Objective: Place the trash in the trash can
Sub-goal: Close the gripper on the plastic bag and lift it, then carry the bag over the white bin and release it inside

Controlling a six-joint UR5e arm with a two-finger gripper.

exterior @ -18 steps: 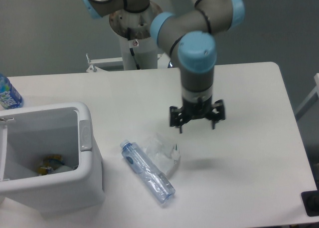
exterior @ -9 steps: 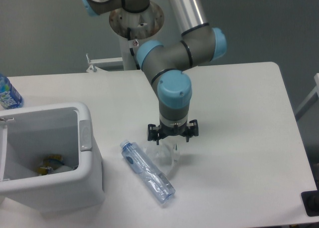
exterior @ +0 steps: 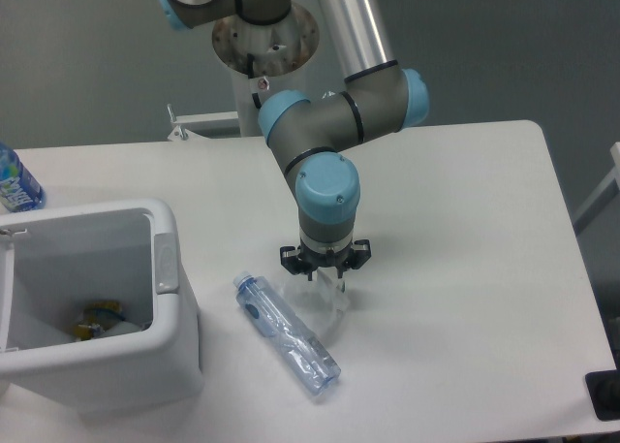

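Observation:
A crumpled clear-whitish plastic wrapper (exterior: 320, 307) lies on the white table just right of a slim clear bottle (exterior: 287, 334), whose pale blue cap points up-left. My gripper (exterior: 324, 271) hangs straight down over the wrapper's top edge, fingers spread and open, the tips at or just inside the plastic. The arm's blue-capped wrist hides part of the wrapper. The white boxy trash can (exterior: 165, 336) stands at the front left, its lid open, with some scraps lying at the bottom.
A second bottle with a blue-and-white label (exterior: 15, 184) stands at the table's far left edge. The robot base pedestal (exterior: 263, 75) rises behind the table. A dark object (exterior: 605, 395) sits at the bottom right corner.
The gripper has swung left from the open table and come down onto the wrapper, dropping a little further in the last half second. Wrapper and bottle have not shifted.

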